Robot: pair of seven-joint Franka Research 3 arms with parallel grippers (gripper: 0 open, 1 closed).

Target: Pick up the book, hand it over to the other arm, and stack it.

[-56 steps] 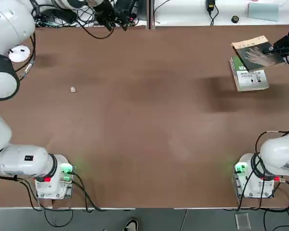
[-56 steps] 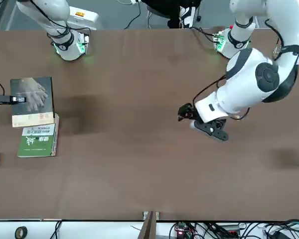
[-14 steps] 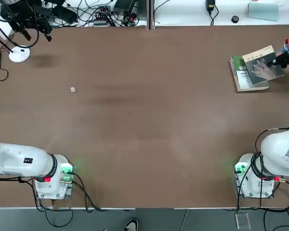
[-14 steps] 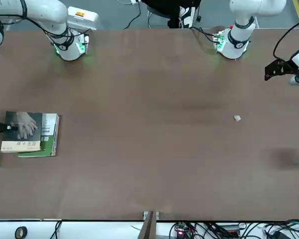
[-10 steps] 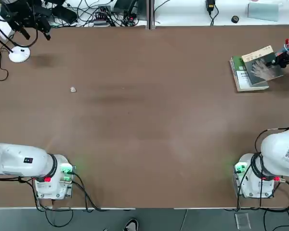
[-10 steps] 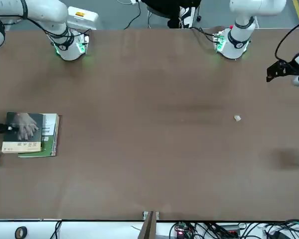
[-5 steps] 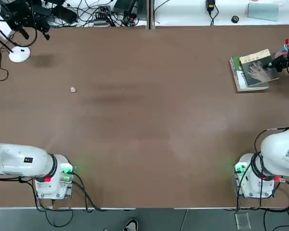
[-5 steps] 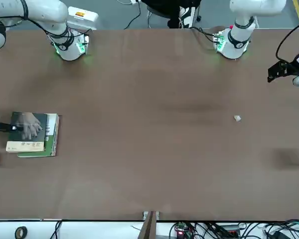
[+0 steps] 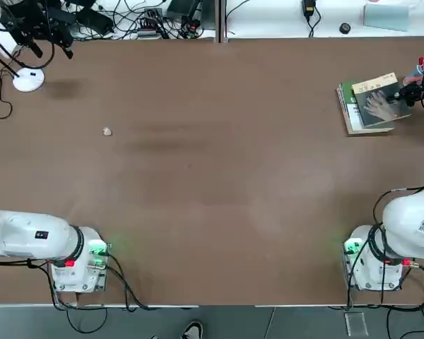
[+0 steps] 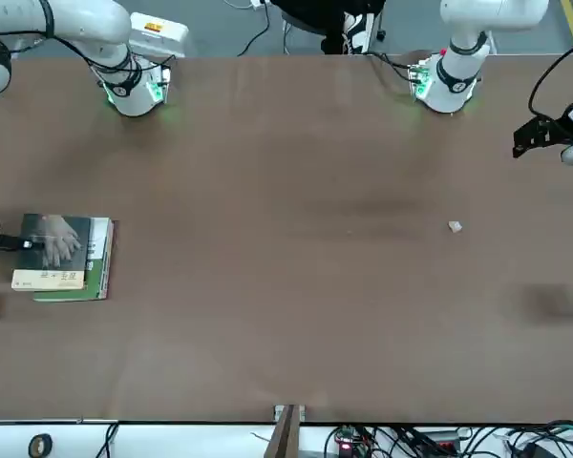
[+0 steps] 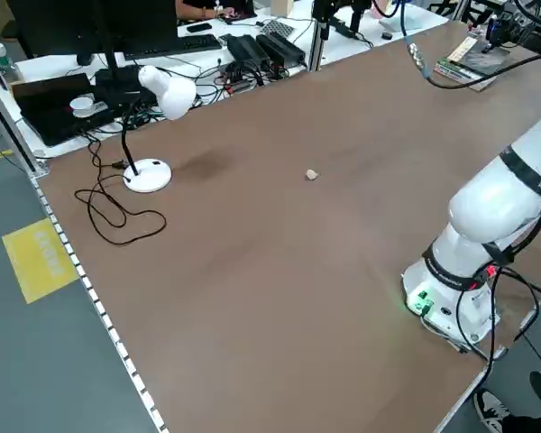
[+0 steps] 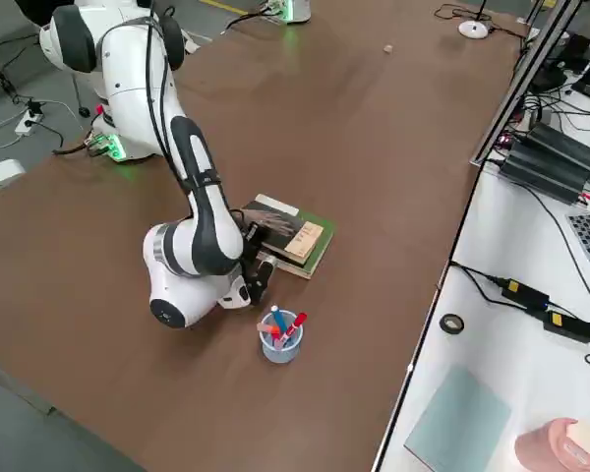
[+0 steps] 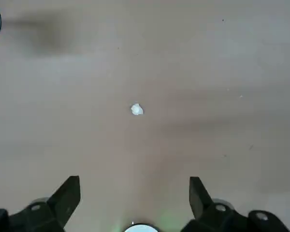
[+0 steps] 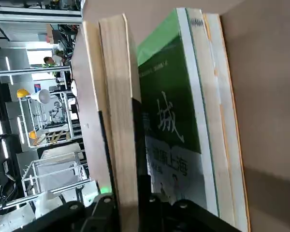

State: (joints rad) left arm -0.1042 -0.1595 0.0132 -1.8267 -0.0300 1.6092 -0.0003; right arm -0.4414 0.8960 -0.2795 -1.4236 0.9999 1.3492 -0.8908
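The book [image 9: 381, 100] is held just above the green-and-white book [image 9: 355, 113] at the far right part of the worktop [image 9: 212, 176], close to its right edge. It does not cover the lower book fully: in the top view it sits toward the right edge, and a strip of the green cover shows beside it. The right pincer [image 9: 412, 90] is at the book's outer edge, the side nearest the worktop's right edge. Its fingers are pressed together on that edge, pinching the book; the right wrist view shows the page block [image 14: 111, 111] between the dark fingers, with the green-and-white book just beside it.

The right arm [image 12: 192, 236] reaches out from its base and bends down low over the worktop, so that the pincer comes to the book almost level, from the side. A cup with pens [image 12: 280, 334] stands near this arm, just beside the books.

The left pincer [image 13: 134, 200] hangs high over the far left part of the worktop, pointing straight down, with its fingers spread wide and nothing between them. Under it a small white crumb [image 13: 137, 109] lies on the bare surface.

Counted: two books, two arms, one crumb, one cup and one white desk lamp [image 11: 153, 117] at the far left corner.
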